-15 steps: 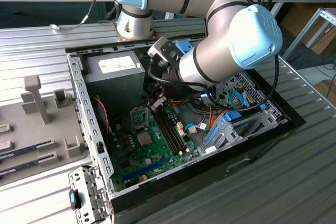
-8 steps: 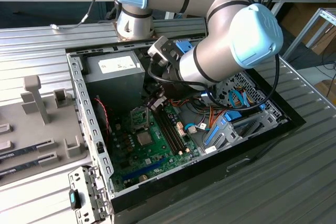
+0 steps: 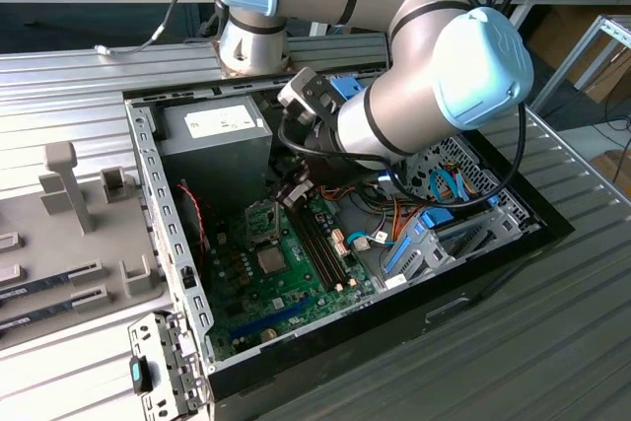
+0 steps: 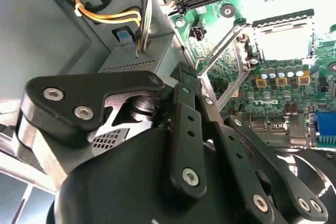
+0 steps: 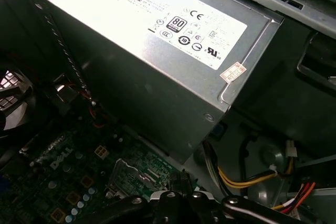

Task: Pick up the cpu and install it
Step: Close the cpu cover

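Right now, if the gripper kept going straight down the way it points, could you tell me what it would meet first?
Probably the motherboard, at or near the CPU socket with its raised metal frame. In the exterior view the gripper hangs just over that area, beside the memory slots. Depth is unclear, so it might touch the frame first.

Below me an open computer case [image 3: 148, 175] sits on the ribbed metal tabletop [image 3: 552, 342]. A grey power supply [image 3: 217, 130] fills its far corner, beside the green motherboard [image 3: 266, 283]. Long dark memory slots sit on the board, and orange and yellow cables [image 5: 247, 179] trail nearby.
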{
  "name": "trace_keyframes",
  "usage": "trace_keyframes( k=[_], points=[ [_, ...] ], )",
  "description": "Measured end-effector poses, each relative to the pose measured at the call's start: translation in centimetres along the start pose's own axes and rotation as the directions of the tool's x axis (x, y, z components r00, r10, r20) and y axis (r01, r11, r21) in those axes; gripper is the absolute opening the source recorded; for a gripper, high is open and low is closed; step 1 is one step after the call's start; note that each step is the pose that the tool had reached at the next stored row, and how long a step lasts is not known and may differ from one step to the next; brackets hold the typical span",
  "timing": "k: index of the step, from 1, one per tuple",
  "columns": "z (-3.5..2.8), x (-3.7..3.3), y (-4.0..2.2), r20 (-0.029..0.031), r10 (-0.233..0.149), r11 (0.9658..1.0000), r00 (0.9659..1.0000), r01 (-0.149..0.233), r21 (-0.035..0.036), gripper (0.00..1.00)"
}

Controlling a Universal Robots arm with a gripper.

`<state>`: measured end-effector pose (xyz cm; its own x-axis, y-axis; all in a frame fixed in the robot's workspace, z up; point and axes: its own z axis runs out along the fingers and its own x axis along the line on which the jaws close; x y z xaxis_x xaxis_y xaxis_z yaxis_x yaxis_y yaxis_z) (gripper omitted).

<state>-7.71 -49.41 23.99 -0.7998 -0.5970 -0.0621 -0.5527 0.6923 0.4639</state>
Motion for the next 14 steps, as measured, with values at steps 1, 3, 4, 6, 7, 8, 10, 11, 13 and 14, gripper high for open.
trace_keyframes(
  k=[1,3,4,6,7,8,10,11,13,14],
  points=[
    [-0.04,0.01,0.0,0.0015,-0.001,1.0,1.0,0.001,-0.0021,0.11],
    [-0.07,0.05,-0.04,0.0043,-0.002,1.0,1.0,0.002,-0.0061,0.11],
    [-0.12,0.11,-0.12,0.0051,-0.002,1.0,1.0,0.002,-0.0075,0.11],
    [-0.23,0.28,-0.3,0.006,-0.002,1.0,1.0,0.003,-0.0087,0.11],
    [-0.26,0.29,-0.38,0.005,-0.002,1.0,1.0,0.002,-0.0094,0.11],
    [-0.22,0.17,-0.6,0.0022,0.0,0.9999,1.0,0.0,-0.0128,0.11],
    [-0.14,-0.27,-1.05,-0.0027,0.003,0.9999,1.0,-0.003,-0.0168,0.11],
    [0.0,-0.77,-1.37,-0.0062,0.005,0.9998,1.0,-0.005,-0.0196,0.11],
    [0.65,-1.7,-1.06,-0.0107,0.007,0.9998,0.9999,-0.007,-0.0165,0.11],
    [0.93,-2.05,-0.74,-0.0232,0.013,0.9999,0.9997,-0.012,0.0018,0.11]
  ],
)
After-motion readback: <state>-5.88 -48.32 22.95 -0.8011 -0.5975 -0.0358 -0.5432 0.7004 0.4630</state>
